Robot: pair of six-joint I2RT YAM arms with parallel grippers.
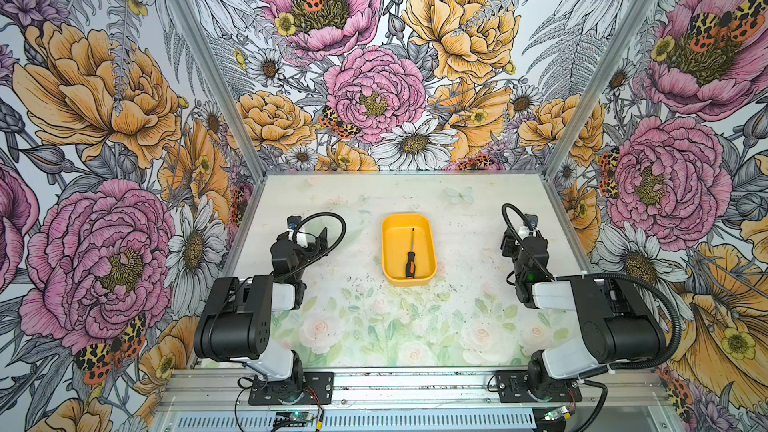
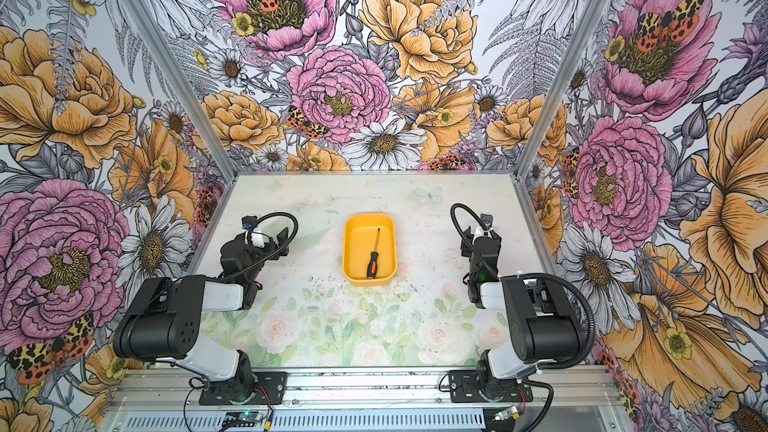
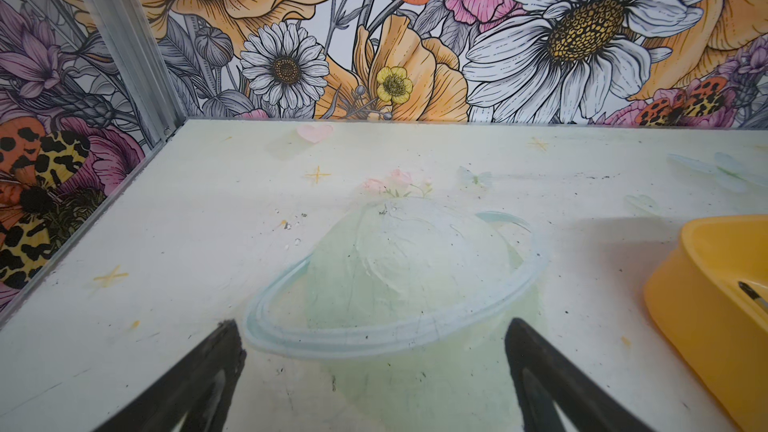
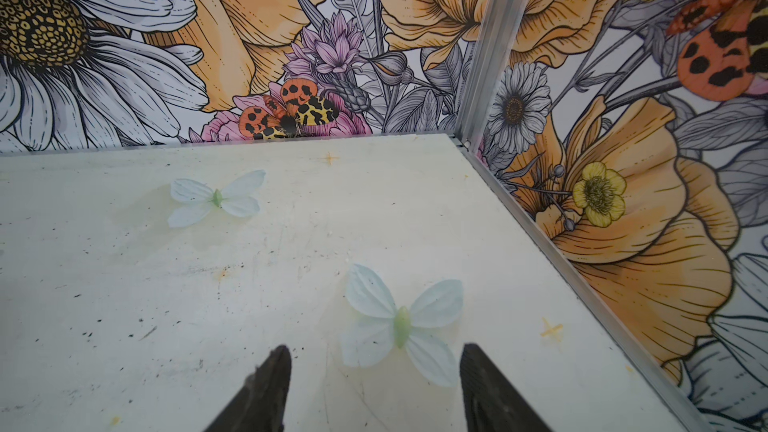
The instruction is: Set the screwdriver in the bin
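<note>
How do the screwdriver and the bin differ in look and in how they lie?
The screwdriver is slim, with a black-and-orange handle and dark shaft; the bin is wide, rectangular and all yellow-orange. The screwdriver lies flat inside the bin; the bin stands on the table. Both run roughly the same way, lengthwise away from the robot.

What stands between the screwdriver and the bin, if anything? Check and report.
Nothing visible does. The screwdriver already lies inside the yellow bin, its handle toward the near wall. The left gripper and right gripper sit open on either side, apart from the bin, holding nothing.
</note>
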